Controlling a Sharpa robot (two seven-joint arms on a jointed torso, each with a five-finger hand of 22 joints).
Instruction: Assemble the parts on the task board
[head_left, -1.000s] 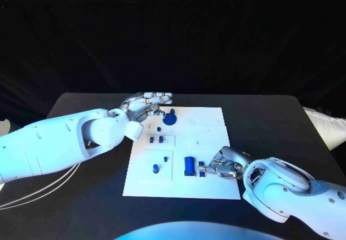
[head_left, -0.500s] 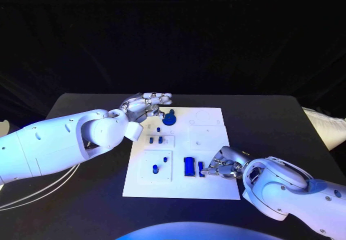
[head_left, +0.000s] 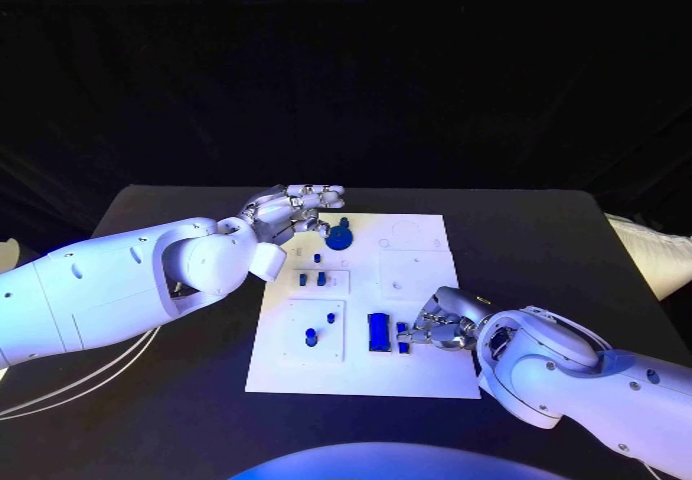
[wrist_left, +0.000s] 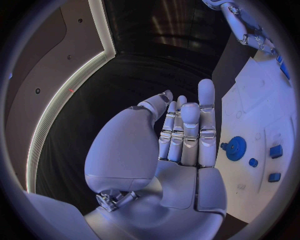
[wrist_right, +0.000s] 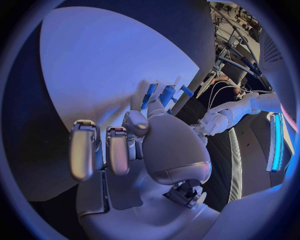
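The white task board (head_left: 418, 270) lies mid-table. On it are a blue gear (head_left: 340, 238), two small blue parts (head_left: 312, 281), two more (head_left: 315, 337) in a near-left recess, and a long blue block (head_left: 378, 332). My right hand (head_left: 441, 326) hovers over the board's near right area, and its fingertips are closed above a small blue part (head_left: 402, 329) right beside the long block. The right wrist view shows blue pieces (wrist_right: 166, 94) beyond the fingertips. My left hand (head_left: 297, 210) hovers by the board's far left corner, with its fingers (wrist_left: 187, 130) apart from the gear (wrist_left: 235, 148) and holding nothing.
The black table (head_left: 548, 250) extends on both sides of the board. My left forearm (head_left: 130, 285) lies over the table's left side. A white object (head_left: 649, 255) sits off the table's right edge.
My right hand has stayed above the small blue part, beside the long block. My left hand has stayed put.
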